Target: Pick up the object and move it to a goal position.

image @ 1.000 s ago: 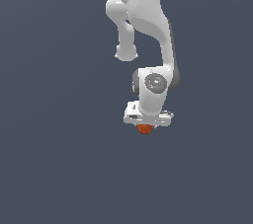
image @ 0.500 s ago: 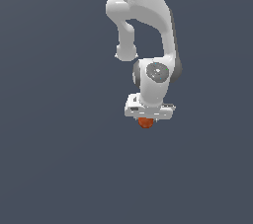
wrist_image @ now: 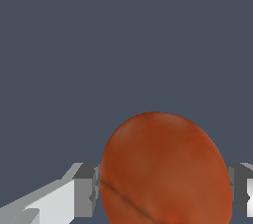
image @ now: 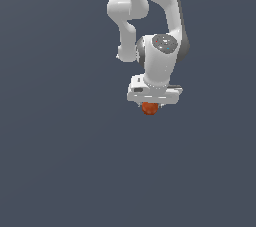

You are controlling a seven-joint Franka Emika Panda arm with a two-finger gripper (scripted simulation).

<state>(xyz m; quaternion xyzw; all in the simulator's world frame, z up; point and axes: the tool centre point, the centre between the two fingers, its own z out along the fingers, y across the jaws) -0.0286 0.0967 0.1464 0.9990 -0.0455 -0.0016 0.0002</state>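
**Ball sits between the fingers of the white gripper, arm clearly raised since one second ago**

Compared with the picture from one second ago, the arm has moved clearly up and a little toward the exterior view's right, and the round wrist joint now stands a little further right of the gripper body's middle. The gripper looks about as level as before. The ball was under the gripper already at that time, and it is at the same place relative to the gripper now. Against the picture from half a second ago the arm is clearly higher.

In the exterior view, going from left to right, there is plain dark grey background, then the white arm coming down from the top edge, and then again plain background. The gripper points down. The ball, small and reddish-orange, shows just under the flat white gripper body, near the middle of its width. The fingers are not clearly seen in this view, because they are too small and partly hidden behind the ball.

The wrist view shows what the exterior view does not. Here the ball is very large in the picture, with a matte, mottled surface and a thin darker line across it. One grey finger touches its one side and the other finger its other side. So the gripper is closed on the ball, with the fingers apart only by the width of the ball. No surface touching the ball from below is visible in either view.
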